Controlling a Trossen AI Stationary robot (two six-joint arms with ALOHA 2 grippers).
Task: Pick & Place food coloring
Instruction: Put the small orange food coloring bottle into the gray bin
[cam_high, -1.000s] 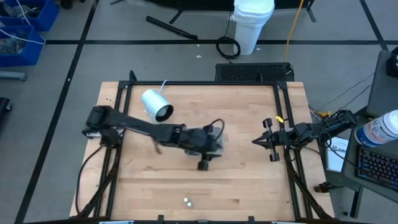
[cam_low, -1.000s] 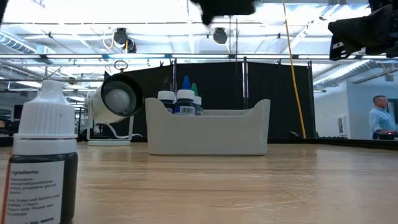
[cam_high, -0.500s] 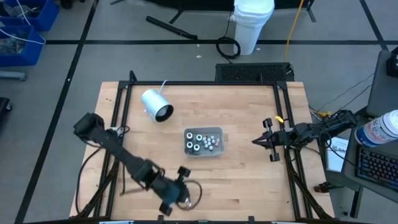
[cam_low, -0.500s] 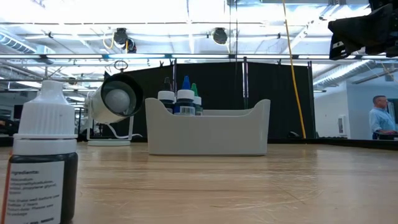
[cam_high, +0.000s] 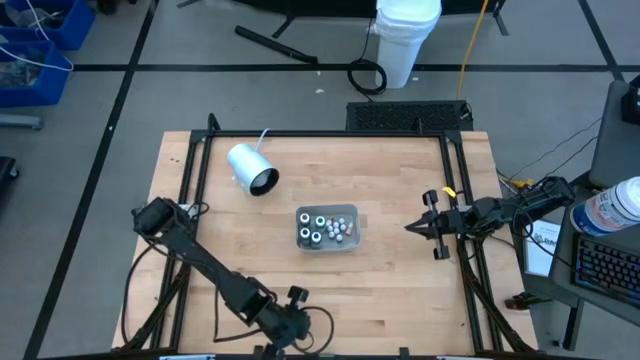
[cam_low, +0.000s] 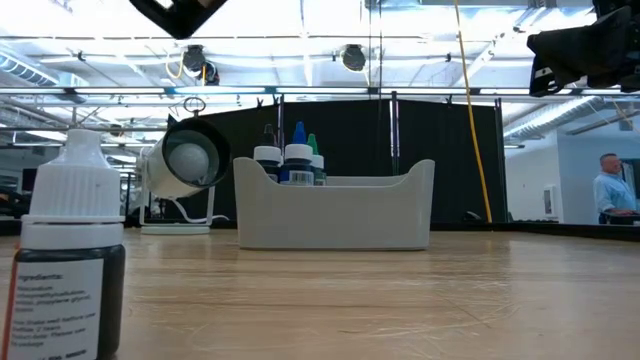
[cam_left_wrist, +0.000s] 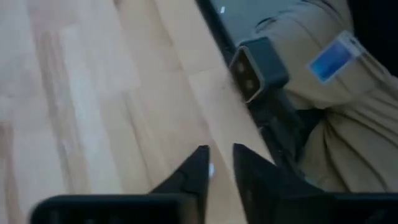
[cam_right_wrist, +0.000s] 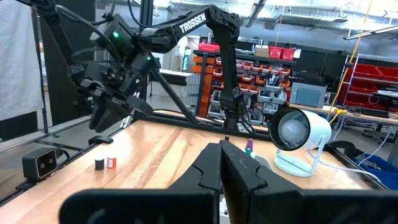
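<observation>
The left arm stretches toward the table's near edge, its left gripper (cam_high: 297, 322) low there, fingers (cam_left_wrist: 194, 171) parted by a narrow gap; the right arm waits at the right edge, right gripper (cam_high: 411, 227) closed.

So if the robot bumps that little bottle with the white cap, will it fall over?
Probably, quite easily. The little bottle stands upright, taller than it is wide, with a narrow pointed cap, so a nudge near the top could tip it. It looks round, so once down it may roll along the table. Its dark fill suggests some weight low down, which might steady it slightly.
</observation>
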